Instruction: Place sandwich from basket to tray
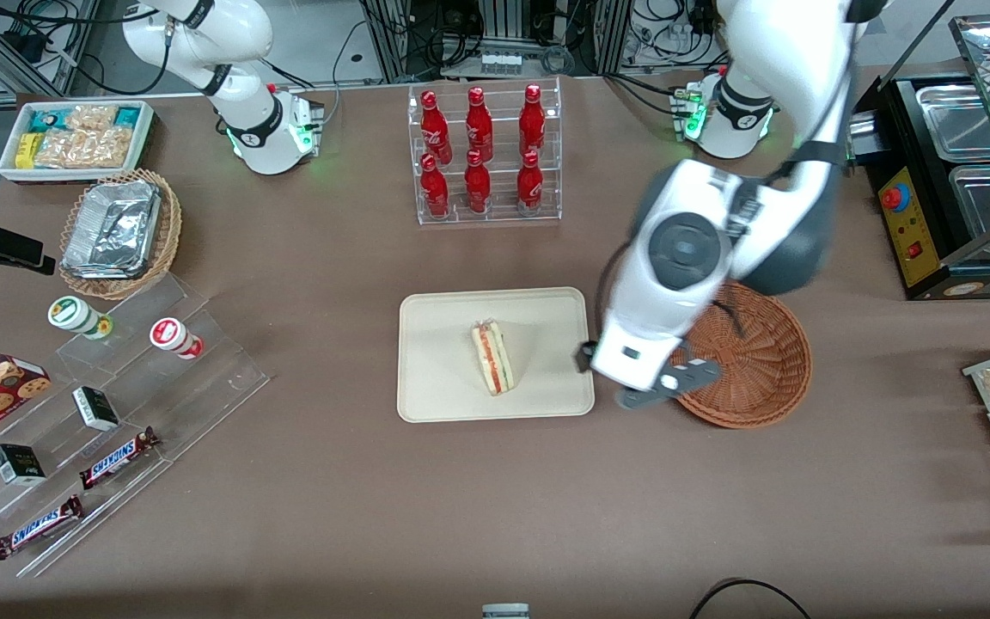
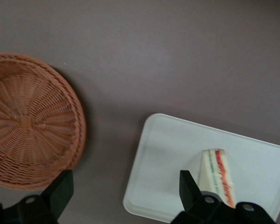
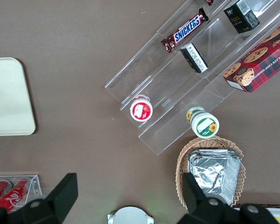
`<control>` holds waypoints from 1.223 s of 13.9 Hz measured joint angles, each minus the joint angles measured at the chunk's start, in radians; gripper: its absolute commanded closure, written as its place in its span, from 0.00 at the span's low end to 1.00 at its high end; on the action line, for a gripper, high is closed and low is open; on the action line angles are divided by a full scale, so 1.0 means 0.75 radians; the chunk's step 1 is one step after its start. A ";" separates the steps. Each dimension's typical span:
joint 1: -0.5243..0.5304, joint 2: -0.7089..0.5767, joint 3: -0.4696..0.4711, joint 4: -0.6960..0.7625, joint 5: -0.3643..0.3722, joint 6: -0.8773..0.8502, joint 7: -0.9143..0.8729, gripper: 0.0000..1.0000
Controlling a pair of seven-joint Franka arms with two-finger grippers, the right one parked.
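The sandwich (image 1: 492,357), a white bread wedge with red and green filling, lies on the cream tray (image 1: 443,344) near its middle. Beside the tray, toward the working arm's end of the table, sits the reddish-brown wicker basket (image 1: 753,361) with nothing showing in it. My gripper (image 2: 125,191) hangs open above the strip of table between tray and basket, and nothing is between its fingers. In the wrist view the basket (image 2: 28,121), the tray (image 2: 168,158) and the sandwich (image 2: 217,175) all show below it. In the front view the arm's wrist covers part of the basket.
A clear rack of red bottles (image 1: 482,155) stands farther from the front camera than the tray. Toward the parked arm's end are a tan basket of foil containers (image 1: 121,232), a white snack box (image 1: 74,137) and acrylic steps with snacks (image 1: 100,413). A black appliance (image 1: 950,189) sits at the working arm's end.
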 measured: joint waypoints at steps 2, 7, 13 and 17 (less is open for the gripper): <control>0.042 -0.019 0.001 -0.036 0.000 0.000 0.087 0.00; 0.169 -0.102 -0.009 -0.156 0.003 0.002 0.298 0.00; 0.593 -0.421 -0.249 -0.372 0.003 -0.152 0.780 0.00; 0.737 -0.568 -0.303 -0.390 0.004 -0.283 0.961 0.00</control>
